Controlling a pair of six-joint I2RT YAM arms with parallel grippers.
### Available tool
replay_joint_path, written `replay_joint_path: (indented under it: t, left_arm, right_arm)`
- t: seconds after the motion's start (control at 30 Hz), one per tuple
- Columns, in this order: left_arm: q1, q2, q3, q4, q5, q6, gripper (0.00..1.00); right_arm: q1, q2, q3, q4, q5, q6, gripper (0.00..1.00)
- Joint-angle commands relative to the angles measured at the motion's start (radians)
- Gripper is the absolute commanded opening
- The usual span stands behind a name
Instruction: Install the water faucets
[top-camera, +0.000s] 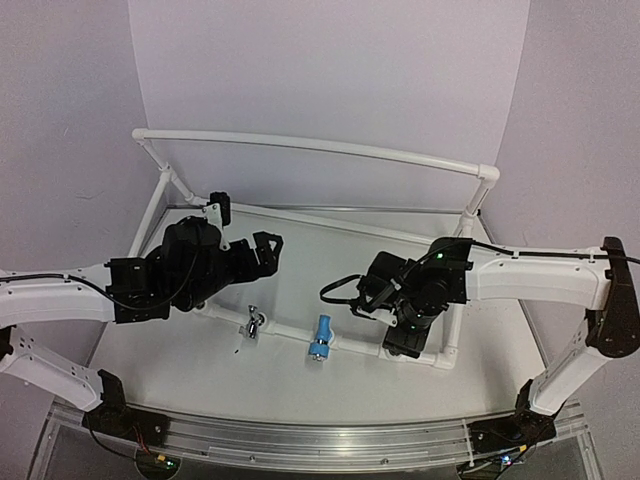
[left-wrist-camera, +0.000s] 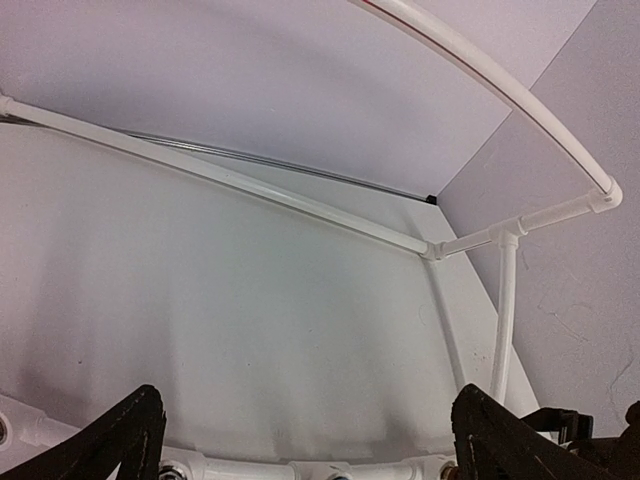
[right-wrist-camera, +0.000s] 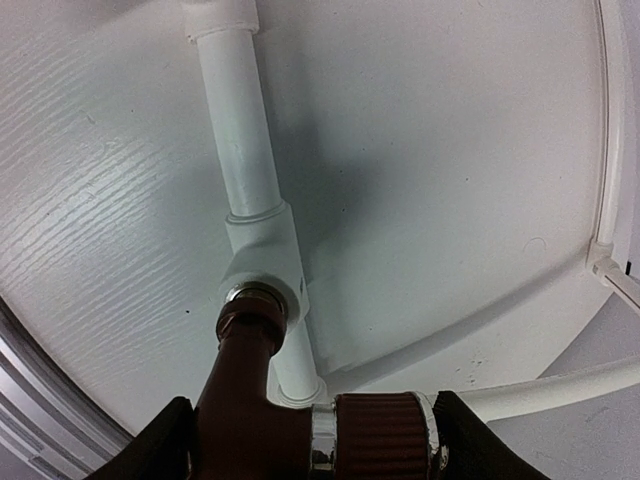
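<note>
My right gripper (right-wrist-camera: 315, 447) is shut on the dark red-brown water faucet (right-wrist-camera: 290, 420), one finger on its body and the other on its ribbed knob. The faucet's neck points up into a round socket of the white pipe frame (right-wrist-camera: 262, 255), and its end touches the socket rim. In the top view this gripper (top-camera: 402, 338) hangs over the right end of the front pipe and hides that faucet. A light blue faucet (top-camera: 320, 338) and a grey metal faucet (top-camera: 253, 325) sit on the same pipe. My left gripper (top-camera: 245, 226) hovers open behind them, with nothing between its fingers (left-wrist-camera: 120, 445).
The white pipe frame (top-camera: 310, 146) encloses the white tabletop, with a raised curved rail at the back and uprights at the corners. A metal rail (top-camera: 300, 440) runs along the near table edge between the arm bases. Purple-grey walls stand around.
</note>
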Motion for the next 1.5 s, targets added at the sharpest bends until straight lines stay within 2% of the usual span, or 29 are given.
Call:
replay_joint_path:
  t: [0.0,0.13,0.2,0.27,0.5,0.63,0.9,1.2,1.47]
  left_arm:
    - [0.008,-0.022,-0.008,0.057,-0.021,0.012,1.00]
    - [0.009,-0.007,-0.005,0.050,0.068,0.103,1.00]
    - [0.015,0.009,0.015,0.021,0.196,0.209,1.00]
    - [0.020,0.041,0.063,-0.105,0.338,0.303,1.00]
    - [0.020,0.018,0.098,-0.355,0.541,0.472,1.00]
    - [0.021,0.008,0.063,-0.367,0.541,0.489,1.00]
    - [0.022,0.183,0.083,-0.372,0.502,0.531,1.00]
    - [0.051,0.225,0.084,-0.299,0.531,0.564,1.00]
    - [0.053,0.300,0.150,-0.271,0.500,0.558,1.00]
  right_arm:
    - [0.009,0.014,0.048,0.008,-0.002,0.074,0.07]
    - [0.009,0.011,0.030,0.010,0.027,0.071,0.07]
    - [0.009,0.005,0.015,0.016,0.054,0.054,0.07]
    - [0.009,-0.005,0.005,0.021,0.075,0.044,0.06]
    - [0.009,-0.039,-0.046,0.027,0.102,0.014,0.03]
    - [0.009,-0.054,-0.079,0.028,0.141,-0.002,0.03]
    - [-0.049,-0.056,-0.076,0.043,0.181,-0.029,0.00]
    - [-0.218,-0.029,-0.080,0.071,0.229,-0.102,0.00]
    - [-0.402,0.041,-0.037,0.172,0.221,-0.267,0.00]
